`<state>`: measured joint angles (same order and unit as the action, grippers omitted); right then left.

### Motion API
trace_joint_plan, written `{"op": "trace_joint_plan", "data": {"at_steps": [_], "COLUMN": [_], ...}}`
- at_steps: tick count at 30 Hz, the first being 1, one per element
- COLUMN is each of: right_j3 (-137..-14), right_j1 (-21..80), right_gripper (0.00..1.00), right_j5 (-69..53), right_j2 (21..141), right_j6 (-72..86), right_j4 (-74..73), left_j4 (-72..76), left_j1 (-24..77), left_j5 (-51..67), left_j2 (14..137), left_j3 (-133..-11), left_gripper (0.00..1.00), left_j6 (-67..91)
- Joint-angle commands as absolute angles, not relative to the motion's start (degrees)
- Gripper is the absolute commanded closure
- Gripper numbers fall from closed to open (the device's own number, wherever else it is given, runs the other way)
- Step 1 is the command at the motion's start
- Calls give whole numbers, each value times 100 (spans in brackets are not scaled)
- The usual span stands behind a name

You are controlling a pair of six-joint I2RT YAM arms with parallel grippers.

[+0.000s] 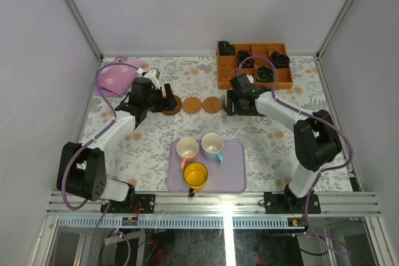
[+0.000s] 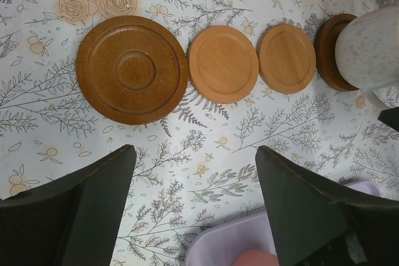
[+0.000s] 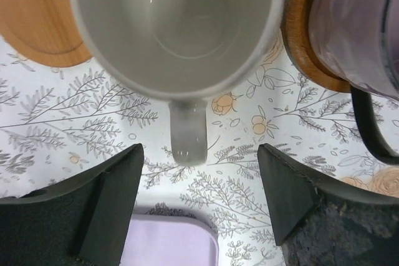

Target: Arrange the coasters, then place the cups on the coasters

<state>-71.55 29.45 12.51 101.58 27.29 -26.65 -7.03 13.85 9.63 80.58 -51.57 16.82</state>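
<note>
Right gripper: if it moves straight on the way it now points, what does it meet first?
Probably the white cup: its handle points back between the open fingers of the right gripper, so the handle comes first. The depth is unclear.

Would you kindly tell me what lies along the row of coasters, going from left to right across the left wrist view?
dark ringed coaster → lighter plain coaster → light rimmed coaster → dark coaster, partly hidden by the cream cup at the right edge.
</note>
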Motion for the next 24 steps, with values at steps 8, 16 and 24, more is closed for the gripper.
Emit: {"op": "trace_joint_plan", "data": {"at_steps": [8, 16, 24], "right_j3": [-7268, -6661, -6128], "right_j1": [3267, 4116, 4754], "right_gripper": [16, 15, 10], "right_j5": [1497, 847, 45], "right_j2": [8632, 7592, 7105], "right_j6": [2544, 2078, 2200], "right_j4": [-3103, -3137, -3635], "left_j4": [-576, -601, -585], "left_j1": [1380, 1378, 1381], "left_j5": [1017, 1092, 1149], "left_j2": [8083, 8078, 7946], "left_j3": [-5309, -5333, -5228], "left_gripper": [22, 22, 22], "left_j6": [1582, 1556, 1612]}}
